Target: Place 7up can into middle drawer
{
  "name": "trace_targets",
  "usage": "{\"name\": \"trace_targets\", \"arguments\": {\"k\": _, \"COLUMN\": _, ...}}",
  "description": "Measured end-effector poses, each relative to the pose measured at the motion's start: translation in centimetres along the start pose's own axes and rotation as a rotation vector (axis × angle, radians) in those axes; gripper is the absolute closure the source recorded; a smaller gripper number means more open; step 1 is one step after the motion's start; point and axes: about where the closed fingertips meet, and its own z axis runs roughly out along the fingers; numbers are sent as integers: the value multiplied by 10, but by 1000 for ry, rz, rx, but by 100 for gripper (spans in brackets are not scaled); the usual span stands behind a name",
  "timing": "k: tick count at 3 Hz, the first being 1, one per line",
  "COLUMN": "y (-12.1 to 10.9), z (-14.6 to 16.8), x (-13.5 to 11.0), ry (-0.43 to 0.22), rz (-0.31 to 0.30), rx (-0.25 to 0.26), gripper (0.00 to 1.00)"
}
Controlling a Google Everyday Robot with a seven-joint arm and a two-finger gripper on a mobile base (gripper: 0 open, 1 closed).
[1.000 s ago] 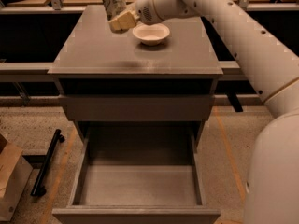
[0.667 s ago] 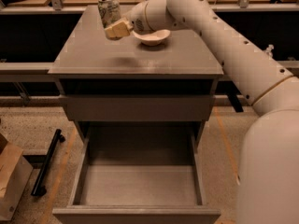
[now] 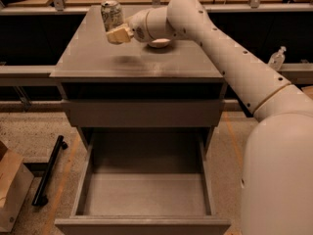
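Centrally, a grey drawer cabinet (image 3: 98, 58) stood on a speckled floor, seen from the front and slightly above. A thick cream-coloured robot arm (image 3: 234, 62) reached in from the lower right and stretched across the cabinet's flat top toward its back left corner. At the end of the arm, the gripper (image 3: 115, 27) hung over that rear left part of the top. Its tan fingers (image 3: 120, 34) were open in front of the lower part of the 7up can (image 3: 111, 13).

The can was in the air, clear of the surface, and leaned slightly. Its silver top was uppermost, and its pale printed label faced the camera. A soft shadow (image 3: 128, 60) lay on the cabinet top below and a little in front of it.

Just behind the wrist of the arm, a shallow white bowl (image 3: 159, 44) rested on the cabinet top, mostly hidden by the arm.

Below the top was a closed drawer front (image 3: 142, 112). Beneath that, an open drawer (image 3: 144, 195) was pulled far out toward the camera, its bare grey floor showing.

On the floor to the left lay a black bar (image 3: 49, 171), and beside it stood a brown cardboard box (image 3: 12, 190). A clear plastic bottle (image 3: 277, 58) stood at the far right, behind the arm.
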Motion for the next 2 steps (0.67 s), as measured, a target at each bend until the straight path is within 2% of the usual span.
{"name": "trace_targets", "arguments": {"k": 1, "y": 2, "z": 3, "x": 1, "ry": 1, "rz": 0, "rx": -4, "gripper": 0}}
{"name": "trace_targets", "arguments": {"k": 2, "y": 2, "z": 3, "x": 1, "ry": 1, "rz": 0, "rx": -4, "gripper": 0}}
